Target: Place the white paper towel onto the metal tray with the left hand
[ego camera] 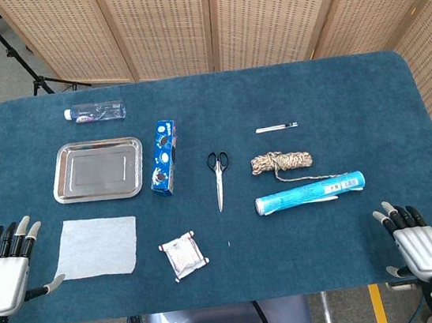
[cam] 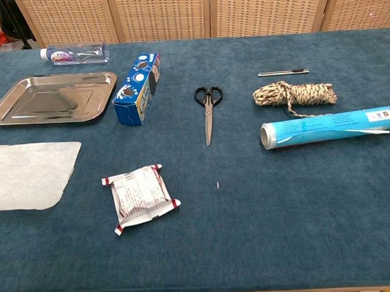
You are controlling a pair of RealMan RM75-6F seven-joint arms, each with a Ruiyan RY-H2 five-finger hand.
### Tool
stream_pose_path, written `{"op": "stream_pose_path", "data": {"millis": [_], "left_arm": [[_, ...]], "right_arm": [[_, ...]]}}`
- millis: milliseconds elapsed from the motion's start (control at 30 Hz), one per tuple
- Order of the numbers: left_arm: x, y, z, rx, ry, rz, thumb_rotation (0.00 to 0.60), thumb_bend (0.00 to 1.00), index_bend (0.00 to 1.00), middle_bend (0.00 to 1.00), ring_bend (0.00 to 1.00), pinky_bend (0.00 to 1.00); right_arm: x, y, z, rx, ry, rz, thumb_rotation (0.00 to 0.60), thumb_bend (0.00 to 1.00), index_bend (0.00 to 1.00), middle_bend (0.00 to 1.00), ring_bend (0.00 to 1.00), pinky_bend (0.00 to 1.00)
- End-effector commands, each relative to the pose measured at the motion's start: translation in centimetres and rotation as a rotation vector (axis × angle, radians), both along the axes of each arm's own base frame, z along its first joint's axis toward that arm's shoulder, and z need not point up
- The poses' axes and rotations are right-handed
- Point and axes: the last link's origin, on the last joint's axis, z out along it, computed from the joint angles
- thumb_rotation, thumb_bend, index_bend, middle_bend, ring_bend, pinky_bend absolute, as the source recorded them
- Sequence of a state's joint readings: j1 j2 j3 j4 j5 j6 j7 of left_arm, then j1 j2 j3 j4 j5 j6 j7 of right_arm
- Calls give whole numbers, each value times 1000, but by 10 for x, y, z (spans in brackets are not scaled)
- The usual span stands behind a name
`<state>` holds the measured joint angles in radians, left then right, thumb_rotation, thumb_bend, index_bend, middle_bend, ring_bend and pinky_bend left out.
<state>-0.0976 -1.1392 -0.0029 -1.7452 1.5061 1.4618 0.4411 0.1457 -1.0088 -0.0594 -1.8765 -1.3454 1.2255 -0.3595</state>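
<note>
Beside the paper towel (ego camera: pixel 97 247), the left hand (ego camera: pixel 6 273) rests empty, fingers apart; pinch the near edge firmly, then lift toward the tray (ego camera: pixel 61 162).

Chest view's left edge crops the paper towel (cam: pixel 29 174) and tray (cam: pixel 49 98).

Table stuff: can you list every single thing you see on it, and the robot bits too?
paper towel: one, white, flat near left front edge
metal tray: one, silver, empty, behind the towel
water bottle: one, clear, lying behind the tray
cookie box: one, blue, right of tray
snack packet: one, white and red, front middle
scissors: one, black handles, centre
pen: one, thin, right of centre
rope: one bundle, beige
roll: one, light blue, in front of rope
left hand: open, beside towel
right hand: open, front right
</note>
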Motion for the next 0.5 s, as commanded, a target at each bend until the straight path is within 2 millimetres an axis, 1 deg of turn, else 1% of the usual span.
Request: {"op": "stream_pose_path", "data": {"millis": [33,500], "left_arm": [[-1,1,0,-1,0,2,298,2,0,0,0,0],[0,0,-2,-12,8,5,298,0,0,0,0,0]], "right_arm": [[0,0,-1,3,2,0,600,0,102,0,0,0],[2,1,-3,15,1,3,600,0,102,0,0,0]]}}
